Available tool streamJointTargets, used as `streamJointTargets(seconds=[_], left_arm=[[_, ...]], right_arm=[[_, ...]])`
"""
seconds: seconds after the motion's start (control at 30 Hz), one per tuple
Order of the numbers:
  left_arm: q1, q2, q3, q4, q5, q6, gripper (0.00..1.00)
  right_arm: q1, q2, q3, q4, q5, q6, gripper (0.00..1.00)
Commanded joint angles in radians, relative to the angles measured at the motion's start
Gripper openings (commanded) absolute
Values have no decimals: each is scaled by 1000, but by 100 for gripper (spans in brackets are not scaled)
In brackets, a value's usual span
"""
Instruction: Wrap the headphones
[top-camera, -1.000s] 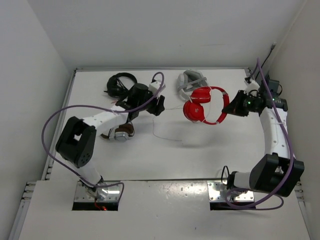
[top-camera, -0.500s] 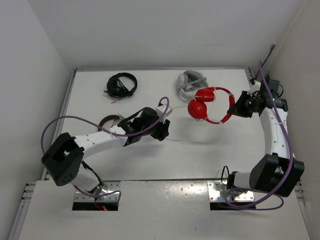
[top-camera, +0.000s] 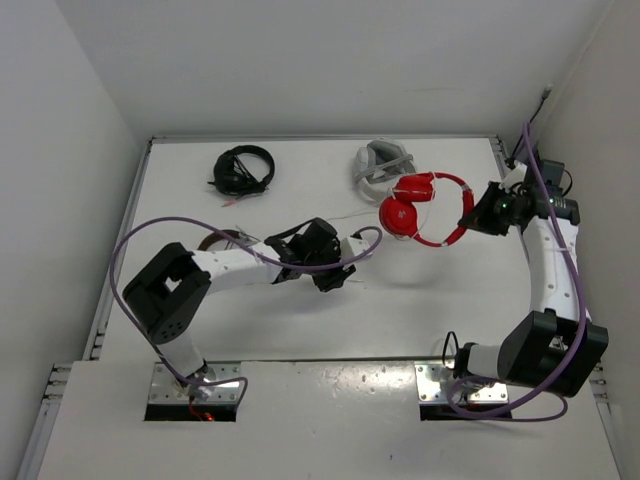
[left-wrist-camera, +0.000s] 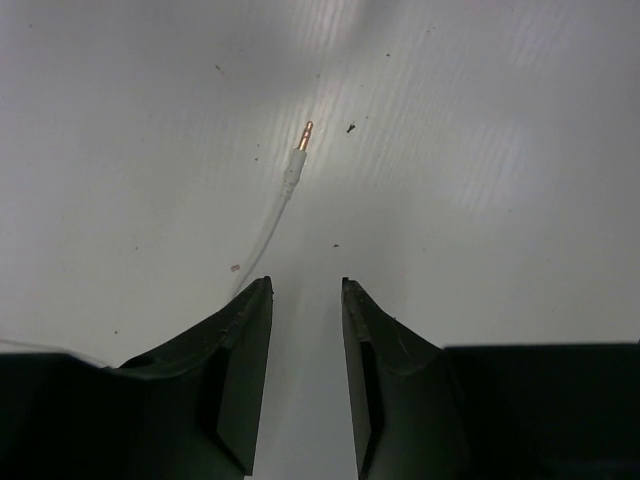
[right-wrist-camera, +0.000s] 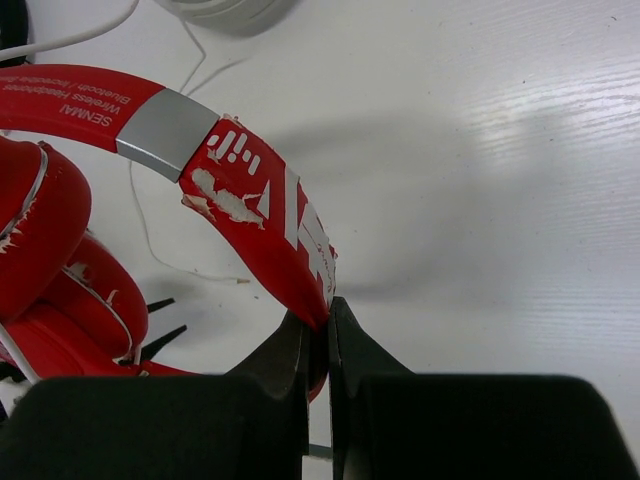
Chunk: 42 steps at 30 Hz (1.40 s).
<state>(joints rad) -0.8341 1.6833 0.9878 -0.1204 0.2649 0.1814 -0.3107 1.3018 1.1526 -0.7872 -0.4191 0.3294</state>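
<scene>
- My left arm lies low, elbow out to the left, forearm reaching right. The left hand points downward, fingers a little apart with nothing between them.
- My right arm stretches far forward. The right hand is pinched tight on the headphones.

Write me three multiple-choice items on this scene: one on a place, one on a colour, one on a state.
1. Where do the black headphones lie on the table?
A. toward the far left corner
B. between the arm bases
C. beside the right arm

2. What colour is the cable ahead of the left gripper?
A. black
B. white
C. red

3. What is the right gripper doing?
A. hanging open
B. shut on the cable
C. shut on the headband of the red headphones

Key: 1 A, the top view shows them near that corner. 2 B, the left wrist view shows a white lead with a metal plug. 3 C, the right wrist view shows the fingers pinching the red band.
</scene>
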Motion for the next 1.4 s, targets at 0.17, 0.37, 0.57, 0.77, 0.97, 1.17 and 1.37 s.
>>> streamJointTargets(seconds=[0.17,0.37,0.57,0.77,0.97,1.17,1.37], left_arm=[[-20,61,-1,50,-1,171,43],[-20,116,37,50,-45,239,44],[-20,144,57,50,-55,279,44],[-20,72,34,60,-6,323,45],[-10,59,32,70,-6,343,47],[0,140,81,24,4,365,48],[20,203,147,-39,43,394,48]], right_arm=[[25,-16,45,46,-33,40,0],[25,-7,45,46,-33,40,0],[44,-7,45,46,-33,40,0],[53,-7,45,46,-33,40,0],[71,-7,36,55,-33,49,0],[62,-7,25,66,-33,49,0],[53,2,25,66,-33,49,0]])
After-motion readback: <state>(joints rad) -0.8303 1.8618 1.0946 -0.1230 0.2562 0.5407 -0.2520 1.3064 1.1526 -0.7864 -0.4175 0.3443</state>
